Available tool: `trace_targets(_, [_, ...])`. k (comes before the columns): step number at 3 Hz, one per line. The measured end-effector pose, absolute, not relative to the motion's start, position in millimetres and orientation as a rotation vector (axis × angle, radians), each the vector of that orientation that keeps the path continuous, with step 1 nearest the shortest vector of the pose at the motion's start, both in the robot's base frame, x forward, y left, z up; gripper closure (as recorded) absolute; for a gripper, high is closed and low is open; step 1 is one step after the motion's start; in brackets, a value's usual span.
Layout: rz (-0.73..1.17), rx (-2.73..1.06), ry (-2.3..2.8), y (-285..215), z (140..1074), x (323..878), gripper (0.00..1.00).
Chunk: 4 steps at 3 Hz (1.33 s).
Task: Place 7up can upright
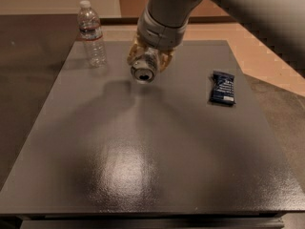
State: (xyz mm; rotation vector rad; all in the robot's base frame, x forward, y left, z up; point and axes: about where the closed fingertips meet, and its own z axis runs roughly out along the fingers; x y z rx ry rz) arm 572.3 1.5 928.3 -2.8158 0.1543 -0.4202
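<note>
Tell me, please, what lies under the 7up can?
Only the dark table and a shadow show below the 7up can, gripped by the tool; the spot directly beneath is covered.

Gripper (149, 61) around tilted 7up can (144, 70), over grey table (143, 171), between water bottle (91, 35) and snack packet (222, 88).
</note>
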Motion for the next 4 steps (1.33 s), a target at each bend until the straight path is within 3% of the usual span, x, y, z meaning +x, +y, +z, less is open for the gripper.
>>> trace_targets(2, [-0.537, -2.59, 0.596, 16, 948, 575, 1.0])
trace_targets(4, [-0.529, -2.454, 0.859, 21, 957, 578, 1.0])
